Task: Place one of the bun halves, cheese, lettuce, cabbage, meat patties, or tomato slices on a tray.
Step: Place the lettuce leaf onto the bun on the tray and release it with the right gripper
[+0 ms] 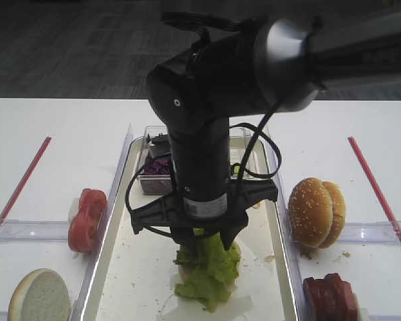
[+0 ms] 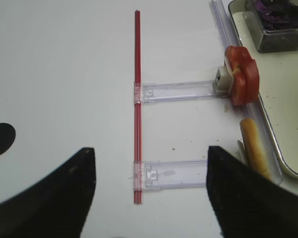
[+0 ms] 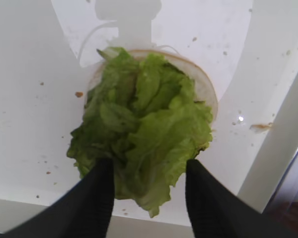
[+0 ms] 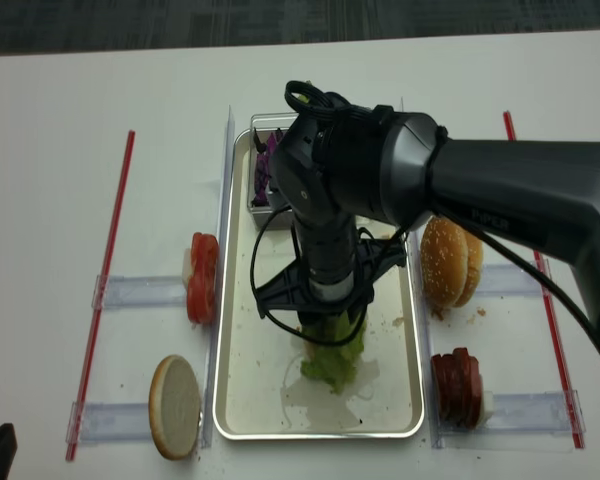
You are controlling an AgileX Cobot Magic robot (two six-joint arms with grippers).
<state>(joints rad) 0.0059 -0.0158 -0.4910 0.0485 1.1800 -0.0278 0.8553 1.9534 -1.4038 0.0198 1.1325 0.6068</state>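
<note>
A clump of light-green lettuce (image 3: 144, 124) lies on a flat bun half (image 3: 207, 91) on the floor of the tray (image 3: 30, 99). My right gripper (image 3: 149, 166) hangs straight over it, open. Its two black fingers (image 3: 97, 198) straddle the near edge of the leaves; the left one touches them and the right one stands apart. From above, the right arm covers the top of the lettuce (image 1: 207, 271) in the tray (image 1: 137, 267). My left gripper (image 2: 149, 153) is open over bare table left of the tray, holding nothing.
Purple cabbage (image 1: 157, 167) sits in a clear tub at the tray's far end. Tomato slices (image 1: 87, 219) and a flat bun half (image 1: 39, 295) stand left of the tray. Sesame bun halves (image 1: 315, 212) and meat patties (image 1: 331, 297) stand on the right. Red strips (image 2: 137, 99) edge both sides.
</note>
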